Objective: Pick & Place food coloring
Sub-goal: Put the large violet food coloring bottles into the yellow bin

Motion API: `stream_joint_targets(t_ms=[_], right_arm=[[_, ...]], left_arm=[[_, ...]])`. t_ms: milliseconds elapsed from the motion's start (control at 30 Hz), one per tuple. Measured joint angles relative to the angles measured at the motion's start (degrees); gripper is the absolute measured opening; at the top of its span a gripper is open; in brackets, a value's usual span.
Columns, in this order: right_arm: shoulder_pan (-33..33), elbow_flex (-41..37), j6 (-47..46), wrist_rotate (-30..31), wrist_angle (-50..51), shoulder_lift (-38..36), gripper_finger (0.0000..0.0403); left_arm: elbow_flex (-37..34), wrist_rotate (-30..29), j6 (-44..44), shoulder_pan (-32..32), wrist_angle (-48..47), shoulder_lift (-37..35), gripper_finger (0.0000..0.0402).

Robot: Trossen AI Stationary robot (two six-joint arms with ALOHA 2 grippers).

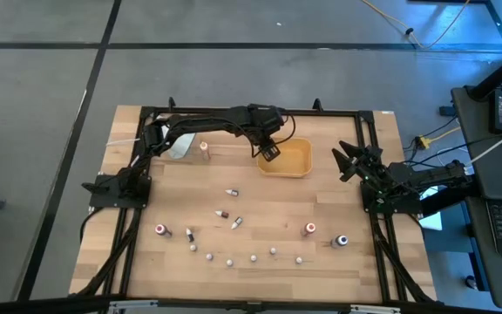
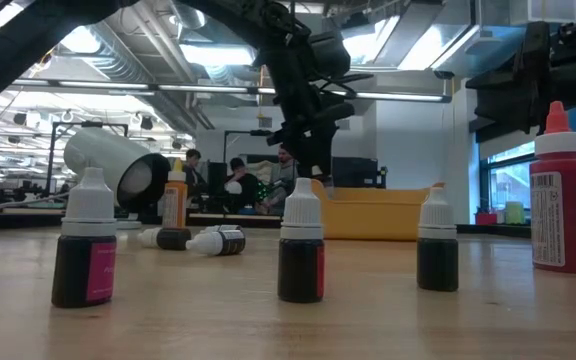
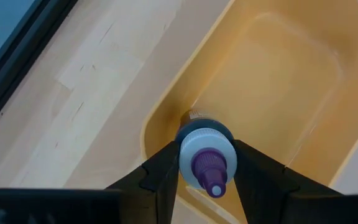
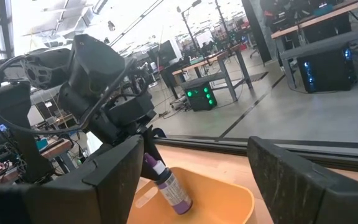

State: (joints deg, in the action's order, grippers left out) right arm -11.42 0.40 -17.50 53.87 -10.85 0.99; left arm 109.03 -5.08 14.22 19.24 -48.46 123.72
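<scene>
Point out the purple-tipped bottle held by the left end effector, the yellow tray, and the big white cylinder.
Purple-tipped bottle (image 3: 206, 163): left wrist view, on its cap.
Yellow tray (image 1: 298, 168): high view, on its near rim.
White cylinder (image 2: 100, 157): low view, on its side wall.

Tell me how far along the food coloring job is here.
Early. The tray looks empty so far. The left hand holds a purple-tipped bottle over its edge, not yet released. About fifteen bottles remain on the table; the right hand waits open beside the tray.

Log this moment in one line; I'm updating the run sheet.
left gripper: shut on purple-capped bottle, over tray | right gripper: open, waiting beside tray
</scene>
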Motion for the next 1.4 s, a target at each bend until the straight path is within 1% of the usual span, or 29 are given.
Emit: stream_joint_targets(t_ms=[1100,1200,1400], right_arm=[[-0.01,0.00,-0.08,-0.02,0.00,0.00,0.0289],[0.00,-0.02,-0.11,-0.02,0.00,0.00,0.0289],[0.00,-0.01,-0.03,0.00,0.00,0.00,0.0289]], left_arm=[[0.00,0.02,-1.07,-0.02,-1.10,-0.02,0.0140],[0.00,0.01,-1.07,-0.02,-1.08,-0.02,0.0145],[0.00,0.02,-1.05,-0.01,-1.08,-0.04,0.0171]])
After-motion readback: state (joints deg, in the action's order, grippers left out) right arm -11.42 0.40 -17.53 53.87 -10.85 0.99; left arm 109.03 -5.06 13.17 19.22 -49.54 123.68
